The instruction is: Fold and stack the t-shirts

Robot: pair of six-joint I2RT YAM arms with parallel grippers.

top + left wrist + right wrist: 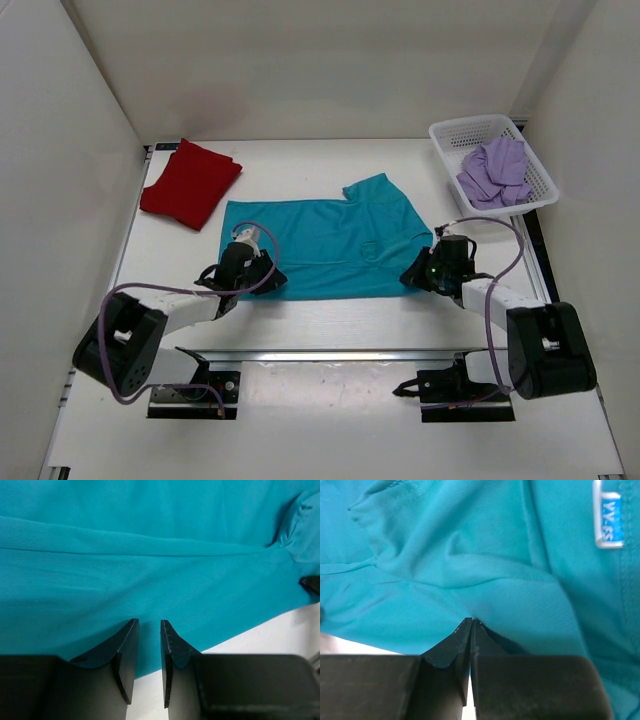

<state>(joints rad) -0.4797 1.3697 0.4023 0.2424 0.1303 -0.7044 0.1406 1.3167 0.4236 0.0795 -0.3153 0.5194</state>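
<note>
Red shirt [190, 183] lies folded, upper left. The teal shirt [330, 245] spreads across mid-worktop [330, 325], long axis left to right, near hem facing both arms. Left fingers [127, 645] stand narrowly apart over its lower-left corner. Right fingers [450, 647] are closed, seemingly pinching the lower-right hem. Open worktop lies beyond.

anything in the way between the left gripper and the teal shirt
Nothing visible. The left gripper hovers at the near edge of the teal t-shirt, jaws slightly apart, with only bare fabric ahead of it.
</note>
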